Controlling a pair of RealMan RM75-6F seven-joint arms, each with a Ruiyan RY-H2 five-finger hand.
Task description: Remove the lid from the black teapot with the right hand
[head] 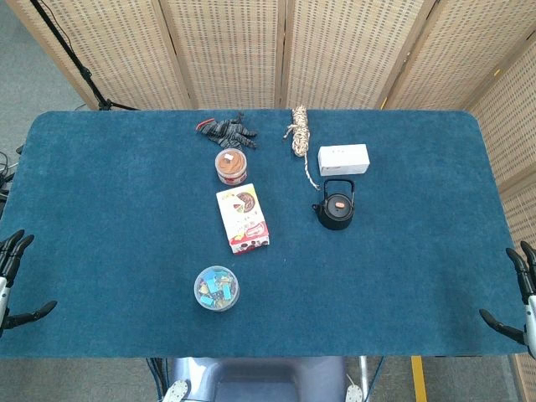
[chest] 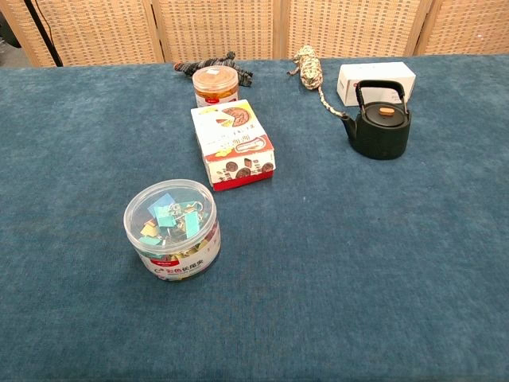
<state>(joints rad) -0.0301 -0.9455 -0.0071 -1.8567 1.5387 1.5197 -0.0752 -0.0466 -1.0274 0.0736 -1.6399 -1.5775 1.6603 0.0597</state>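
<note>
The black teapot (head: 337,211) (chest: 380,130) stands upright on the blue table, right of centre, its handle raised and its spout facing left. Its lid, with a small orange knob (head: 339,203) (chest: 386,112), sits on top. My right hand (head: 517,297) hangs at the table's right edge, far from the teapot, fingers spread and holding nothing. At the left edge is my left hand (head: 12,280), likewise with fingers apart and empty. Neither hand shows in the chest view.
A white box (head: 343,159) and a coiled rope (head: 300,134) lie just behind the teapot. A snack box (head: 242,219), an orange-lidded jar (head: 231,166), a dark bundle (head: 224,131) and a clear tub of clips (head: 217,288) sit left of it. Wicker screens (head: 268,50) stand behind.
</note>
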